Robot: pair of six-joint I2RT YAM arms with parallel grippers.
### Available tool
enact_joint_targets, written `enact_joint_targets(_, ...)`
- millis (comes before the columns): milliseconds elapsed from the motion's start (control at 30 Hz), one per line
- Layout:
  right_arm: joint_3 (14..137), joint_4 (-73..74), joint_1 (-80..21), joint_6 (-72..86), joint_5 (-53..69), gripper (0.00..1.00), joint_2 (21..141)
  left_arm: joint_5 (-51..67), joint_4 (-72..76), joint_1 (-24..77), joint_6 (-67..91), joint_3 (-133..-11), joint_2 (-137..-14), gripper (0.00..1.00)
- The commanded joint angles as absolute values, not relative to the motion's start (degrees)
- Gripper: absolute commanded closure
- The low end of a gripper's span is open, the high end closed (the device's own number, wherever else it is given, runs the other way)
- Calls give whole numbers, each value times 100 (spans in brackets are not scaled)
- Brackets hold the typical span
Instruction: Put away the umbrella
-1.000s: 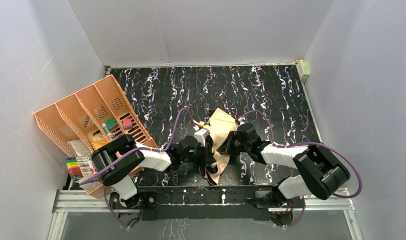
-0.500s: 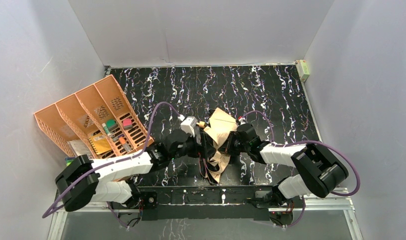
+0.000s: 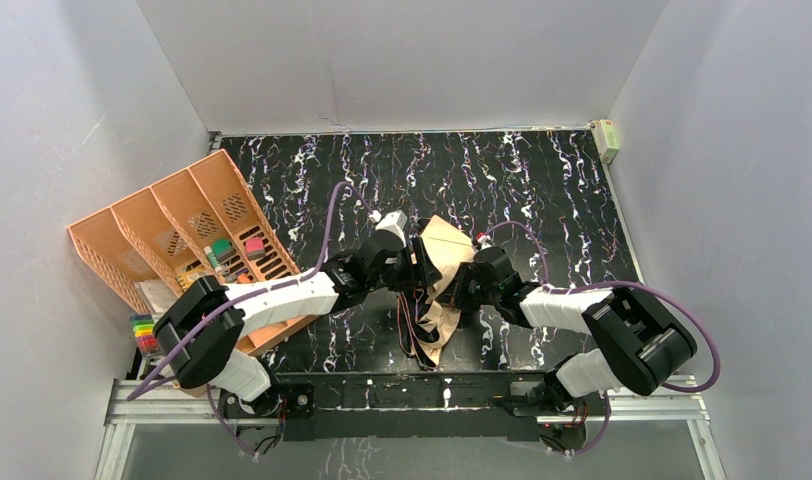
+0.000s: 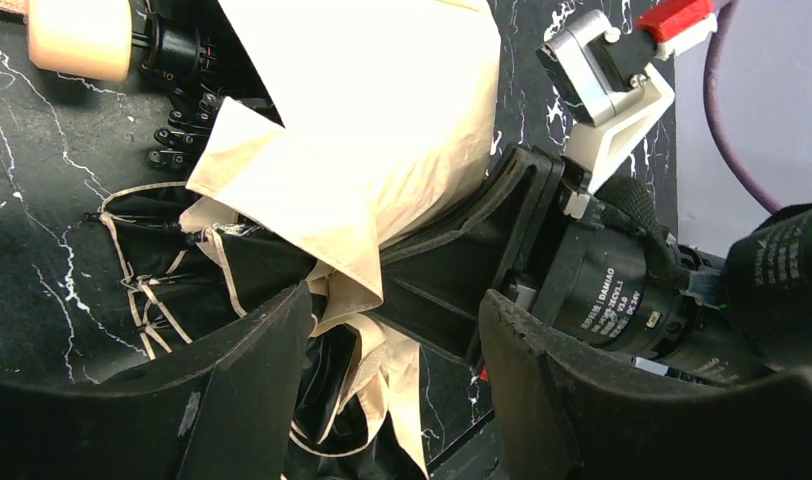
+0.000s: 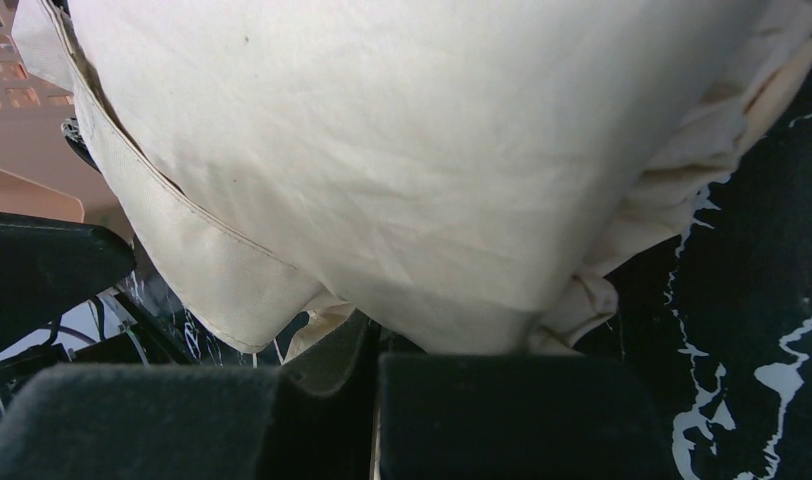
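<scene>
I saw the umbrella (image 3: 444, 250) lying half-folded on the table (image 3: 542, 190), near its front middle. My left claw (image 4: 392, 315) stood apart, astride the tan cloth. My right claw (image 5: 370, 372) was clamped on a fold of it.

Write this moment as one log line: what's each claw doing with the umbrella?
umbrella: collapsed on table | left gripper: open, astride its fabric | right gripper: shut on its fabric | put away: not yet
</scene>
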State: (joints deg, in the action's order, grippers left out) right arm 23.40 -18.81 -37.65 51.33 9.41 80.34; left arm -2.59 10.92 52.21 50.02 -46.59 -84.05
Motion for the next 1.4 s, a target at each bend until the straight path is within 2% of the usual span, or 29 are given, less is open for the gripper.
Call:
enact_joint_targets(0, 2187, -1456, -3761, 5071, 486, 94, 8060, -264, 1035, 5178, 5177, -4974, -8516, 40)
enact_joint_targets(300, 2180, -1450, -3761, 5093, 492, 94, 8023, -134, 1284, 5158, 5197, -4933, -8824, 43)
enact_joint_targets(933, 2172, -1433, -3761, 5121, 483, 94, 8016, 0, 1636, 5013, 5022, -4979, -9314, 66)
enact_joint_targets(1100, 2158, -1433, -3759, 5128, 483, 94, 8008, 0, 1674, 4945, 4952, -5017, -9390, 78)
enact_joint_targets(1300, 2136, -1415, -3760, 5139, 475, 94, 7995, 0, 1798, 4918, 4528, -5097, -9509, 100)
enact_joint_targets(1367, 2136, -1415, -3755, 5143, 475, 94, 7997, 207, 1864, 4909, 4411, -5087, -9470, 100)
